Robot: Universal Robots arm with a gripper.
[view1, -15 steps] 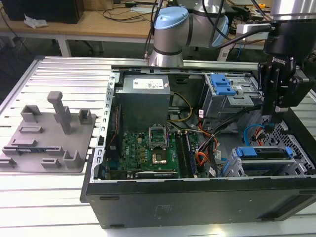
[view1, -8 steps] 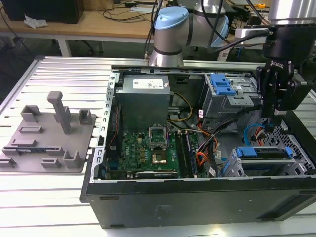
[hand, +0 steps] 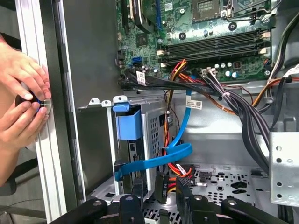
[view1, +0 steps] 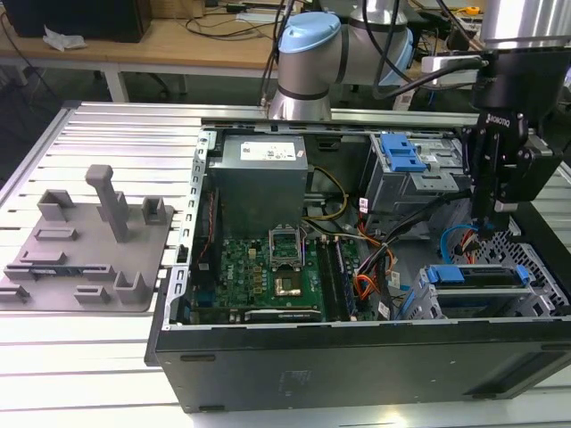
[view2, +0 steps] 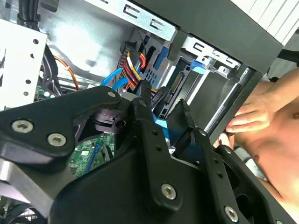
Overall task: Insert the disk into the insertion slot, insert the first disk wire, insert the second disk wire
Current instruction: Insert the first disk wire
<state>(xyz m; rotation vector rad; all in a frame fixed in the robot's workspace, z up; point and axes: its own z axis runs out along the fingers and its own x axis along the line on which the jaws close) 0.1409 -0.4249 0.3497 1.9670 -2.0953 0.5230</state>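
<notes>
**Gripper** (view1: 486,223): you have it inside the computer case (view1: 357,370), at 3 o'clock from the motherboard (view1: 259,267) in the exterior view. Its fingers are spread apart and clamp nothing.

**The disk** (view1: 473,275): seated in the insertion slot (view1: 422,303), at 6 o'clock just under the gripper.

**Blue wire** (hand: 185,123): loops beside the slot in the first wrist view. A black connector (hand: 161,184) sits near the fingertips.

**A person's hand** (hand: 23,74) and **another hand** (hand: 18,121): both at the case's outer edge.

The insertion slot (hand: 153,126) is dull grey metal with holes. Inside it, the disk (hand: 128,126) has a smooth blue plastic frame. The hand (view1: 484,223) near it is matt black.
</notes>
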